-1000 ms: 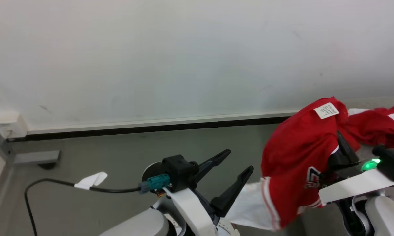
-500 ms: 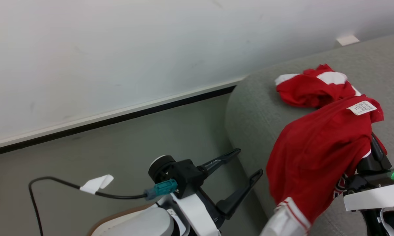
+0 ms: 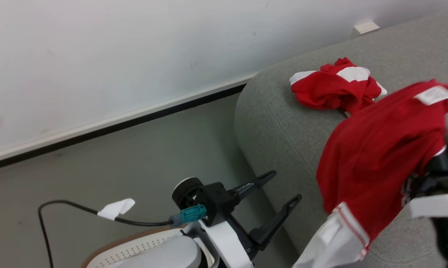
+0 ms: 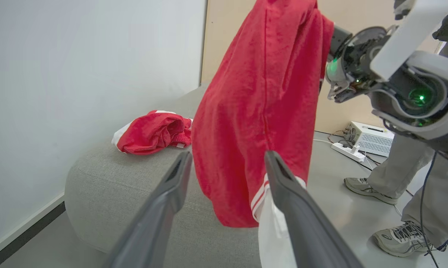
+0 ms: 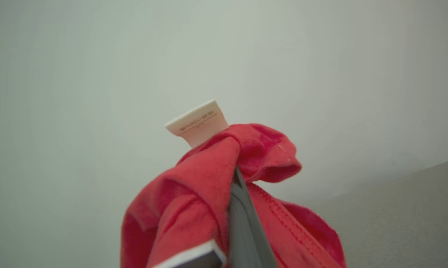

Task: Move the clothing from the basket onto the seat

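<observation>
A red garment with white trim (image 3: 372,163) hangs from my right gripper (image 5: 237,175), which is shut on its top fold beside a white label (image 5: 197,121). It hangs above the near edge of the grey seat (image 3: 279,123), and in the left wrist view the red garment (image 4: 257,93) drapes down in front of the seat (image 4: 108,178). Another red and white garment (image 3: 331,87) lies crumpled on the seat near the wall. My left gripper (image 3: 279,188) is open and holds nothing, low beside the seat's corner. The basket (image 3: 134,246) peeks out at the bottom edge under my left arm.
A white wall with a dark skirting line runs behind the seat. A black cable with a white tag (image 3: 116,208) trails over the grey floor. In the left wrist view a person's legs and shoes (image 4: 395,186) stand by a power strip (image 4: 348,150) and a white box (image 4: 369,137).
The head view has swung right, bringing the seat into view. My right gripper has carried the hanging red garment over the seat. My left gripper stays open.
</observation>
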Motion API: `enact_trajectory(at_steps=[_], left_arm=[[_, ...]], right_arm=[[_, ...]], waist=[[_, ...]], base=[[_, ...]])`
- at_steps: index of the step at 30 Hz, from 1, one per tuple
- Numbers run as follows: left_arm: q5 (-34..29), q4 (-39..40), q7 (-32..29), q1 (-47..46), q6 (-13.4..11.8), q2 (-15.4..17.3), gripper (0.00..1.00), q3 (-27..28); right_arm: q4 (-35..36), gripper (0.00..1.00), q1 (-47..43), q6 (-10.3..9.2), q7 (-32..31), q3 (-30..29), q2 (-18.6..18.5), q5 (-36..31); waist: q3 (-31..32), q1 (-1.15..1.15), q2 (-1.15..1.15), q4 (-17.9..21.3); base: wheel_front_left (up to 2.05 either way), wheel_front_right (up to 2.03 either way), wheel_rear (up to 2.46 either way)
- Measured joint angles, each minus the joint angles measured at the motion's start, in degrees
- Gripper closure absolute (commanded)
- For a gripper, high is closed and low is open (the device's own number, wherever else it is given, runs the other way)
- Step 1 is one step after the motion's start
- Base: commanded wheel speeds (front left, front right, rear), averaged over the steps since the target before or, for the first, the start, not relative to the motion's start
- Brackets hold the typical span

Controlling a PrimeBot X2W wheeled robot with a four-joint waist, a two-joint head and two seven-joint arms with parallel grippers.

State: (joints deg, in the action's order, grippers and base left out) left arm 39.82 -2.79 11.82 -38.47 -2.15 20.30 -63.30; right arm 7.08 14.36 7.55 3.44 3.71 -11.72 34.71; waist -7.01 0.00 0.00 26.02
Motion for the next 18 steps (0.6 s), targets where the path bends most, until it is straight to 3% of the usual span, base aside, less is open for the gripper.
enact_trajectory(at_steps=[7,11,18], left_arm=[[-0.44,0.9,-1.22,-2.22,0.63,0.34,0.0,-0.1],[-0.98,1.85,-2.44,-4.15,1.11,0.94,0.0,-0.15],[-2.3,3.33,-4.3,-7.16,1.47,3.23,0.0,0.27]], right_arm=[[-1.32,1.0,10.78,0.0,-1.65,-7.26,-6.22,1.54],[-3.69,1.0,15.73,0.0,-2.94,-13.97,-11.79,2.01],[-12.98,1.0,20.55,0.0,-3.44,-24.99,-18.79,2.33]], waist=[[-4.24,0.0,0.0,-1.97],[-8.02,0.0,0.0,-3.79],[-15.85,0.01,0.0,-7.67]], base=[[0.0,0.0,0.0],[0.0,0.0,0.0],[0.0,0.0,0.0]])
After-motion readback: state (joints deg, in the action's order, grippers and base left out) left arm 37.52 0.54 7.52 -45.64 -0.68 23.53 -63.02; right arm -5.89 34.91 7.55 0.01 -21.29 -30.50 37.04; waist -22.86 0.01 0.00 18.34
